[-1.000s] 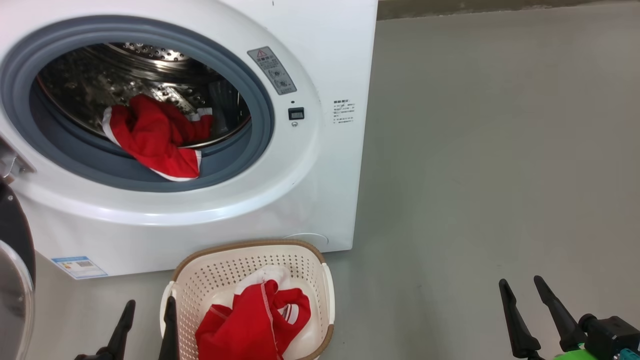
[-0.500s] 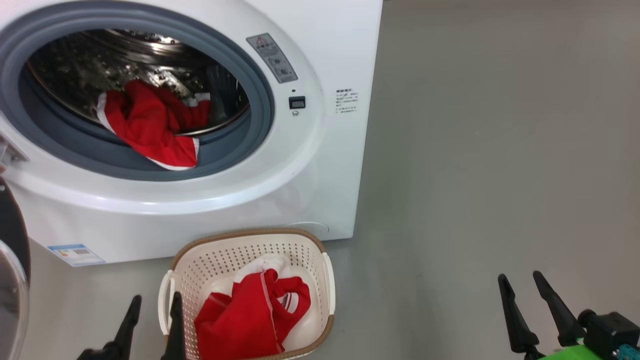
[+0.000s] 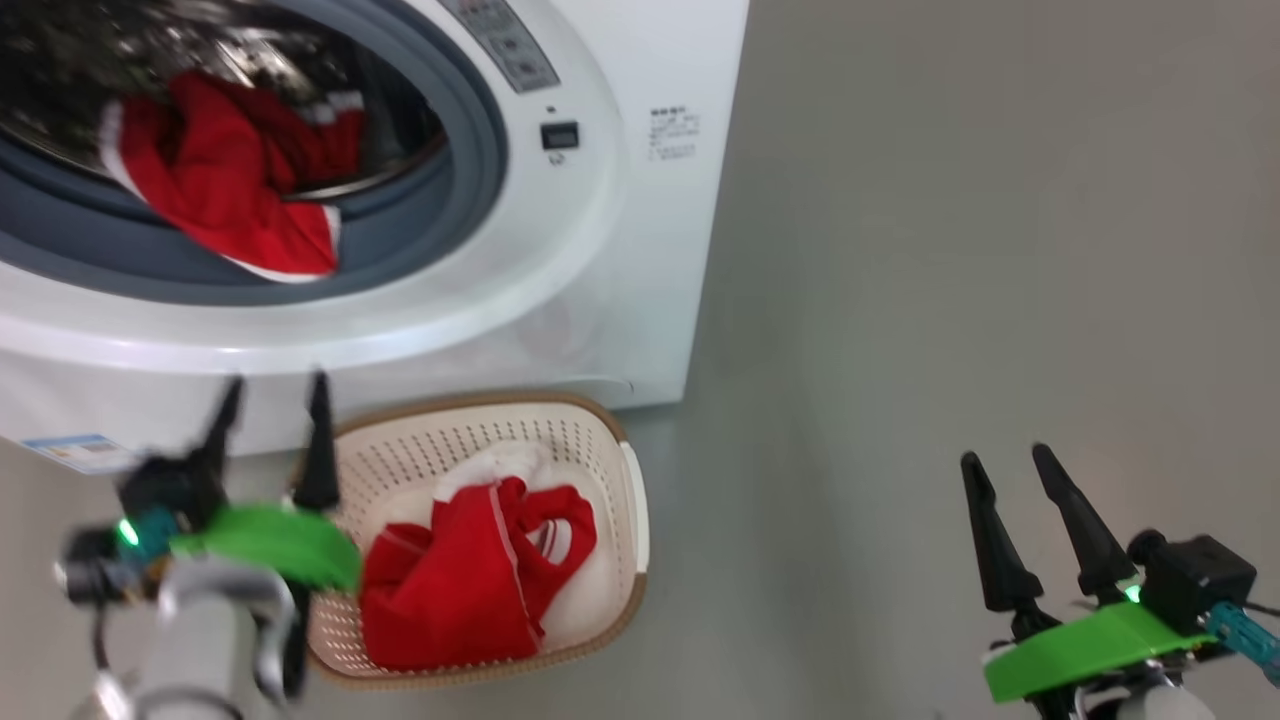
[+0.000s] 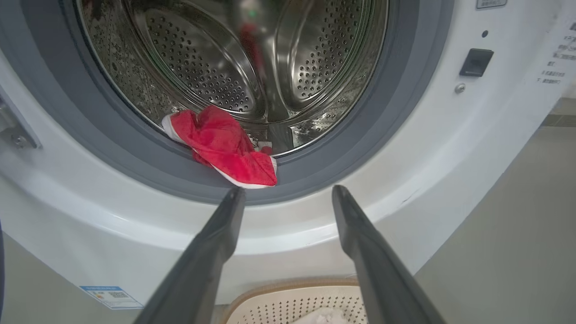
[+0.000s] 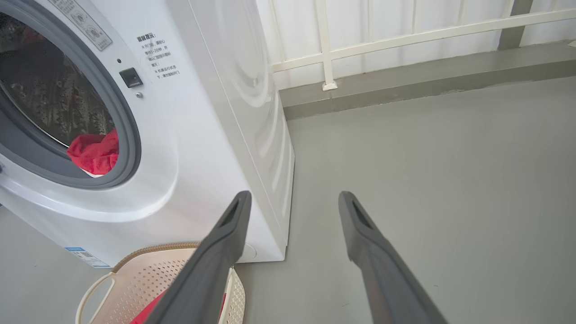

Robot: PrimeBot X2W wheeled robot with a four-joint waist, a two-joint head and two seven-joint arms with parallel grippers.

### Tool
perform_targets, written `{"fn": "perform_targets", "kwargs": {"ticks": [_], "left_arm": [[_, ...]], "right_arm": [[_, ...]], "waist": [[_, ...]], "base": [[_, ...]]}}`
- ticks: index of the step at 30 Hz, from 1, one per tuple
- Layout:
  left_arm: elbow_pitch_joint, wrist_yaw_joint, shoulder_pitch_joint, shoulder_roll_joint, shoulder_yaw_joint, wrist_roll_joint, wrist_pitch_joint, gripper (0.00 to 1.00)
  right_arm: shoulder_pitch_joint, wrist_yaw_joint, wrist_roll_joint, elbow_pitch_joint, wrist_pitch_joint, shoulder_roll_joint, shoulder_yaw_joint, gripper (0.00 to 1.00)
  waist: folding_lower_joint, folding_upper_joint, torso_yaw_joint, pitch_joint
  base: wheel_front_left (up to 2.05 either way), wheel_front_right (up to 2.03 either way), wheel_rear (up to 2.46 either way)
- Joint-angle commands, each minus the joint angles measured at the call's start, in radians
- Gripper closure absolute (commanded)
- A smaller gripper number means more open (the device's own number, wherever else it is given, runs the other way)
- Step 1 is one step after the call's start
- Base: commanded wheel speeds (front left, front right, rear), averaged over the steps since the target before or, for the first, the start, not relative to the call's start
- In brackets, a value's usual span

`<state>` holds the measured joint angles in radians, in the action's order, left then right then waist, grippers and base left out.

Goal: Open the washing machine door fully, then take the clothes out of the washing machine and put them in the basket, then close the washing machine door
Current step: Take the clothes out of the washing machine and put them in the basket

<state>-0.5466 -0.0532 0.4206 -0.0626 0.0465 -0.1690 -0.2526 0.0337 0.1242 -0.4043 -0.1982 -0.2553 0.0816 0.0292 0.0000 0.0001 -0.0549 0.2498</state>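
Observation:
The washing machine (image 3: 620, 230) stands at the upper left, its round opening uncovered; its door is out of view. Red clothes (image 3: 225, 190) hang over the grey rubber ring (image 4: 396, 117) at the drum's lower lip. More of the red clothes (image 3: 470, 570) lie in the cream basket (image 3: 610, 440) on the floor in front of the machine. My left gripper (image 3: 277, 395) is open and empty, at the basket's left rim, pointing at the machine's front below the opening. In the left wrist view the hanging red clothes (image 4: 225, 144) lie just beyond the fingertips. My right gripper (image 3: 1008, 470) is open and empty over the bare floor, far right.
Grey floor (image 3: 950, 250) stretches right of the machine. A white railing (image 5: 405, 40) on a low kerb runs behind it. A door hinge bracket (image 4: 13, 130) sits on the left of the opening, a latch slot (image 4: 474, 62) on the right.
The head camera has turned, shifting and blurring the picture. My left gripper has moved forward from the bottom edge to the machine's front beside the basket. Both grippers stay open.

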Motion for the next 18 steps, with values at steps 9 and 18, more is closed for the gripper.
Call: {"fn": "perform_targets", "kwargs": {"ticks": [9,18], "left_arm": [[-0.256,0.005,0.317,-0.136,0.072,-0.002,-0.004,0.0],[-0.487,0.015,0.492,-0.225,0.085,-0.009,-0.007,0.0]], "right_arm": [[0.098,0.007,-0.01,0.019,-0.006,-0.015,0.049,0.0],[0.117,0.007,-0.014,0.016,-0.006,-0.025,0.058,0.0]], "waist": [[0.0,-0.0001,-0.097,0.151],[0.0,-0.0001,-0.155,0.185]], "base": [[0.0,0.0,0.0],[0.0,0.0,0.0]]}}
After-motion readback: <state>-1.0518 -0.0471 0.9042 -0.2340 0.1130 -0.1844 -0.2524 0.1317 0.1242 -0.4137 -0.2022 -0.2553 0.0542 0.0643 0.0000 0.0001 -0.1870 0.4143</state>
